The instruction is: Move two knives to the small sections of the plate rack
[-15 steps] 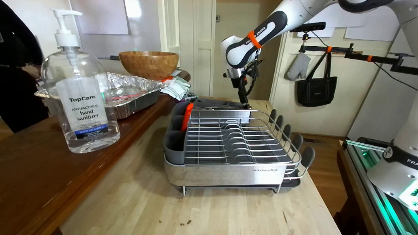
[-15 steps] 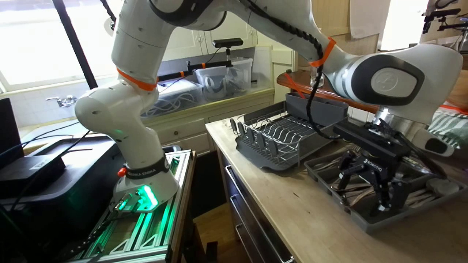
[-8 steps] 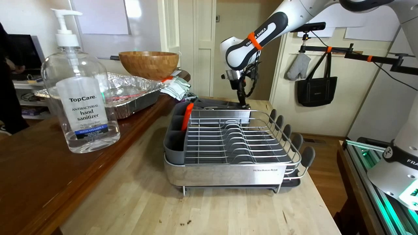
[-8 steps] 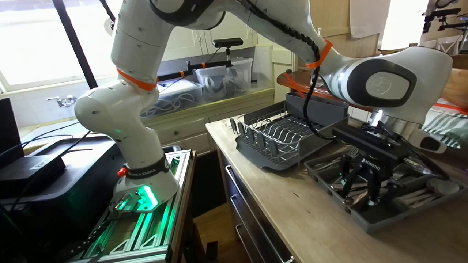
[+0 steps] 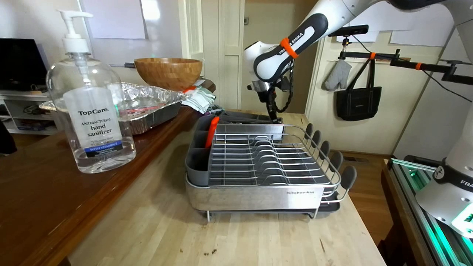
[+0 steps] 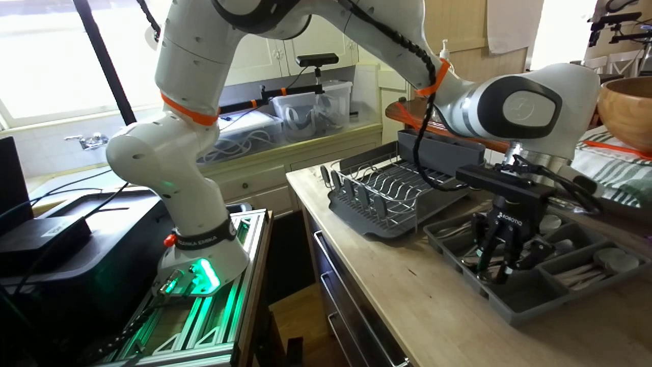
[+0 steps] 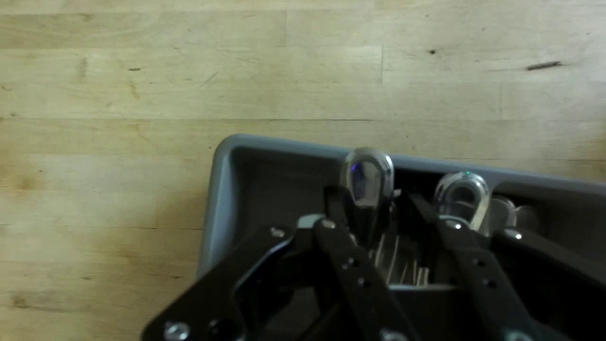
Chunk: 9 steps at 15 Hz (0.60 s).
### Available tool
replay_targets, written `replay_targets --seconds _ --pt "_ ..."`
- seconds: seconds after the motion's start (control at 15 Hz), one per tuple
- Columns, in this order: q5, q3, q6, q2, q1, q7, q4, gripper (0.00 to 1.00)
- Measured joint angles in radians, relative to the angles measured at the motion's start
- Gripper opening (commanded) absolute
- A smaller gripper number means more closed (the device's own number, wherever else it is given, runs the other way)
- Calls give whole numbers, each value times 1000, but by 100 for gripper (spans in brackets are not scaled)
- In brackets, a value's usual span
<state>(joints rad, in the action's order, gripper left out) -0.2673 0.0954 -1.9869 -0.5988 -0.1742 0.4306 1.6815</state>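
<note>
– Plate rack [image 5: 255, 197] on the counter [image 5: 229, 244], which way's it lying? And the pincer [image 7: 377, 201]?

– Long axis runs side to side in an exterior view: small sections [image 5: 197, 179] on the end nearest the sanitizer bottle [image 5: 99, 125], opposite end toward the arm's base [image 5: 439, 199]. Pincer's at the cutlery tray [image 6: 527, 295], jaws part-spread around a clear-ended utensil [image 7: 367, 177], bit of a gap on its right. Rounded tip points at the tray rim, length going up and down the wrist view. Hard to tell if it's a knife tbh.

– Any view differences?

– Only the wrist view catches that utensil clearly; an exterior view gets round-ended utensils [image 6: 614, 261] in the tray.
</note>
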Motion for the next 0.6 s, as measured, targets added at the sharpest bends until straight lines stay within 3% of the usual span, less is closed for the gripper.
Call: replay_targets --seconds 0.6 --pt "-119 32 34 123 58 -184 78 10"
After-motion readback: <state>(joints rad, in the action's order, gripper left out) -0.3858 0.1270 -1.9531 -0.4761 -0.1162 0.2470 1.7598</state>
